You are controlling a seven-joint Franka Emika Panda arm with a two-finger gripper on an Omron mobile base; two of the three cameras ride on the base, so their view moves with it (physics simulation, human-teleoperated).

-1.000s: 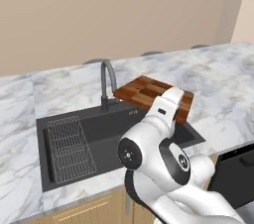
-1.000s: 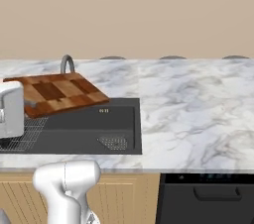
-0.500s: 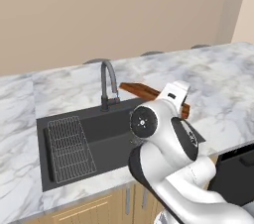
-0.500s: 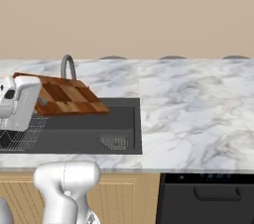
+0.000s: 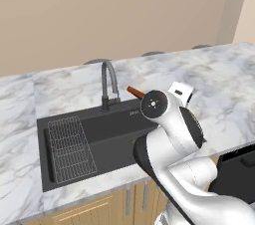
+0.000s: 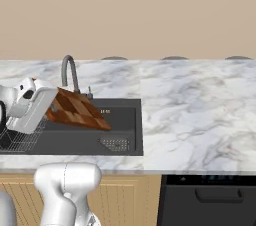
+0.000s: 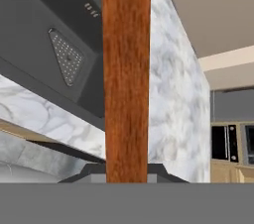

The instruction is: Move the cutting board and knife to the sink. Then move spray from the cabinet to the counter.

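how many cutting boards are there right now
1: the cutting board is tilted over the sink, held at its left end by the gripper. None on the counter.

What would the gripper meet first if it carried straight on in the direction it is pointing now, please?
Probably the sink. The gripper holds the cutting board tilted down over the basin, and the hand view looks along the board toward the sink floor and drain. Depth is unclear.

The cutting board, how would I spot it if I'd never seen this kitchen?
Find the dark sink set in the marble counter. Hanging tilted over it, beside the curved tap, is the cutting board: the only wooden thing there, checkered in light and dark brown.
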